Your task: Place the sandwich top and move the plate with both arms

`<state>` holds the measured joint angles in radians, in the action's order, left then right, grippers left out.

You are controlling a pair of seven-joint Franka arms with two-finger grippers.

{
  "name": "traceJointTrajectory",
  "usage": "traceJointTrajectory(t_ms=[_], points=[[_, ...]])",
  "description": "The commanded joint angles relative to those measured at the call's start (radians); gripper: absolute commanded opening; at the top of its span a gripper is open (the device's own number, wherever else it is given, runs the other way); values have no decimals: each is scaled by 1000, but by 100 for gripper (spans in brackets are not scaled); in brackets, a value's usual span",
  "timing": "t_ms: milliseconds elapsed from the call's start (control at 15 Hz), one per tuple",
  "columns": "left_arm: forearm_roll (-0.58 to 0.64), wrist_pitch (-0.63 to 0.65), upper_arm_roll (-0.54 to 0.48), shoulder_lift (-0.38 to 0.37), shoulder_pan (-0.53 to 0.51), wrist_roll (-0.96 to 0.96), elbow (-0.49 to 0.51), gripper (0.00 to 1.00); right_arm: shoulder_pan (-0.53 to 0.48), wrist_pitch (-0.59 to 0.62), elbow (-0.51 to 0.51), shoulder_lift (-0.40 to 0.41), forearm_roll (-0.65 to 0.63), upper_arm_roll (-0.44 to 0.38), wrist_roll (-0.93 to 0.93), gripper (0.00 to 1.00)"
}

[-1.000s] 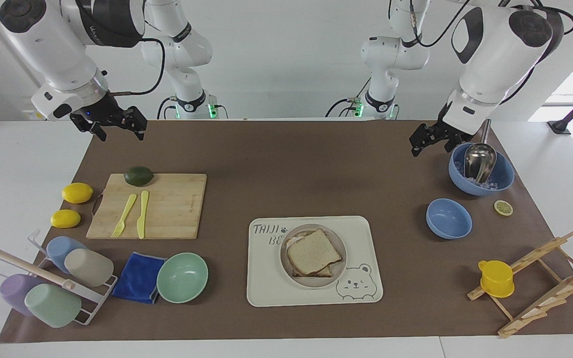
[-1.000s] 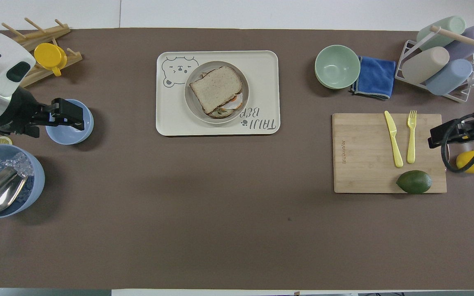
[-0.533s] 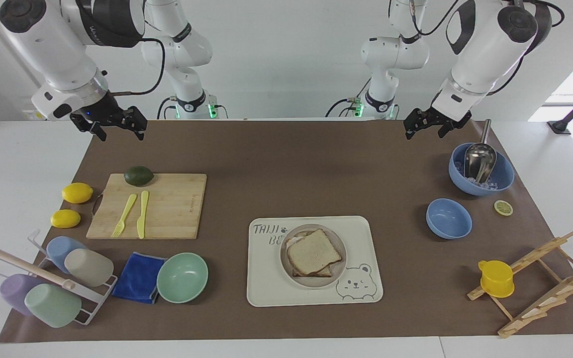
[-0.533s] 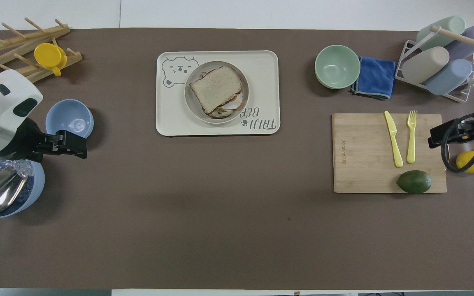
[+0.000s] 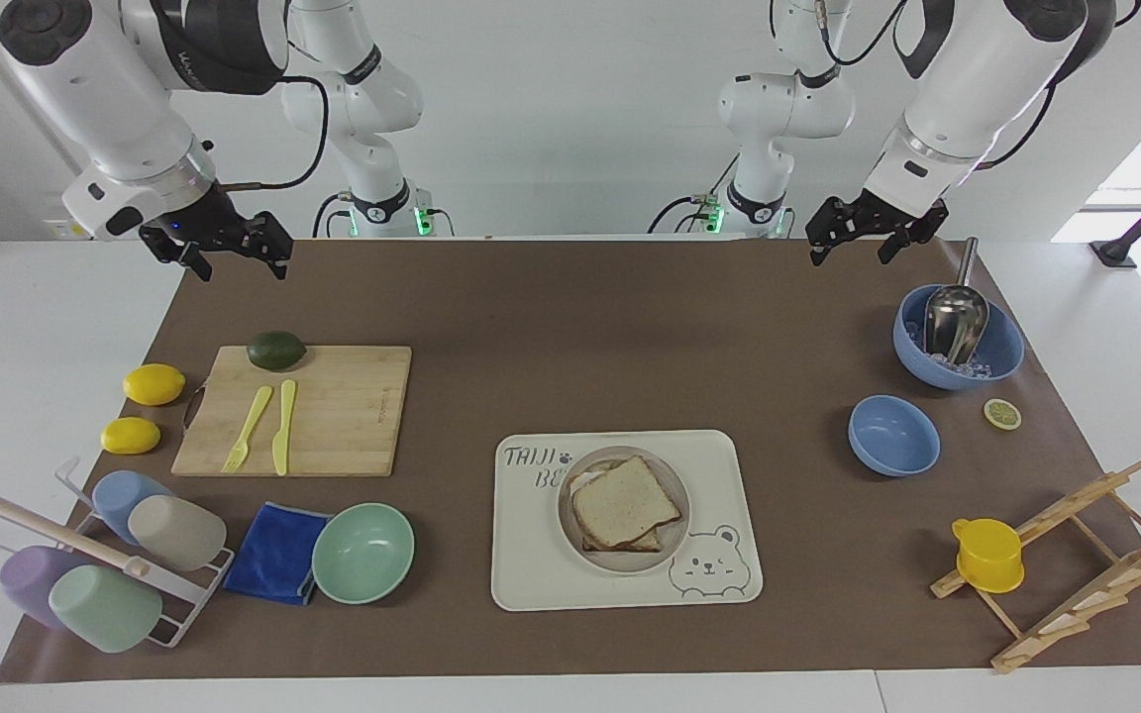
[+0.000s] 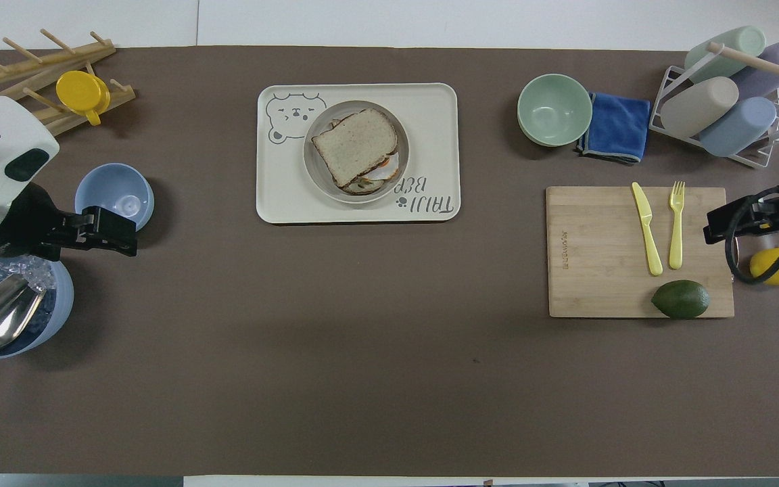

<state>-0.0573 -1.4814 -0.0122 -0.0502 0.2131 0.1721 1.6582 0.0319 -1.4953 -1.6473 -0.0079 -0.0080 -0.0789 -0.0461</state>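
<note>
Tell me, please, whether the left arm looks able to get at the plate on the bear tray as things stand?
Probably yes: the left gripper hangs above bare mat, and nothing stands between it and the plate.

Plain speckled sandwich top (image 5: 626, 501) sits a bit skewed on the stacked sandwich, on the small beige-grey plate (image 5: 674, 530), which sits in the bear tray (image 5: 531, 555).

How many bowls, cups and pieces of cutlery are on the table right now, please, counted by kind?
Bowls: 3 (mint green bowl, small blue bowl, large blue bowl holding the scoop)
Cups: 6 (four in the wire rack, one yellow and one dark green cup on the wooden rack)
Cutlery: 2 (yellow fork, yellow knife)
Total: 11
</note>
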Motion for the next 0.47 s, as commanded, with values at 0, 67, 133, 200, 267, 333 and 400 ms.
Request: traceJointTrajectory(t_ms=[0, 67, 133, 200, 267, 333, 400], points=[[19, 21, 18, 13, -23, -19, -23, 100, -18, 6, -9, -12, 16, 10, 17, 100], [17, 20, 18, 13, -23, -17, -26, 100, -18, 1, -9, -12, 16, 10, 18, 100], [14, 20, 18, 15, -24, -17, -29, 100, -18, 1, -9, -12, 16, 10, 21, 100], [11, 17, 18, 15, -26, -16, -31, 100, -18, 1, -9, -12, 16, 10, 20, 100], [11, 15, 18, 15, -26, -14, -31, 100, -17, 1, -9, -12, 16, 10, 20, 100], [11, 15, 18, 15, -26, -16, -31, 100, -17, 3, -9, -12, 16, 10, 17, 100], [11, 15, 18, 15, -26, -16, -29, 100, -17, 3, -9, -12, 16, 10, 17, 100]])
